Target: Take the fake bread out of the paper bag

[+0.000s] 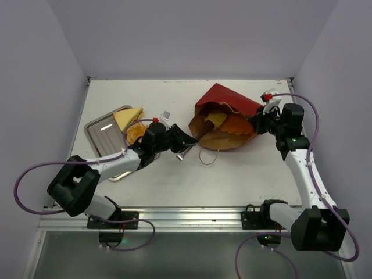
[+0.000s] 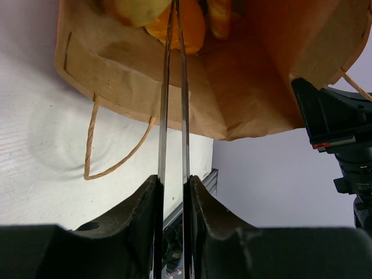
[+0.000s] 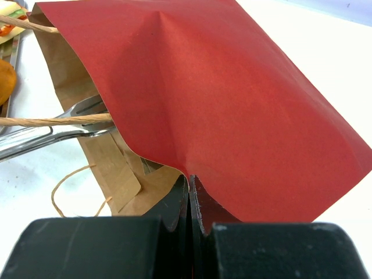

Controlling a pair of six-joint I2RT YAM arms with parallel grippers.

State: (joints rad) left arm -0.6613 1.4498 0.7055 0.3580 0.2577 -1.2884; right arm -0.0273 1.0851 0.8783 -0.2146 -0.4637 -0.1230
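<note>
Red paper bag [image 1: 224, 99] lies on its side near the far right corner of the bench [image 1: 174, 180], mouth facing left. Two pieces are out, on the metal tray [image 1: 102, 136] by the left edge: the sandwich wedge [image 1: 128, 116] and the bun [image 1: 136, 132]. More bread [image 2: 189, 29] waits inside the bag. The left claw [image 2: 173, 200] stretches over, squeezing tongs [image 2: 174, 87] that poke inside. The right claw [image 3: 190, 189] bends down, pinching the bag's red side.

Left wrist cam chops the fake bread [image 2: 196, 29] in the paper bag [image 2: 116, 75] off at the top edge, so I can't count pieces; tongs [image 2: 184, 116] tips vanish there too; from the right wrist, the bag wall hides everything inside.
</note>
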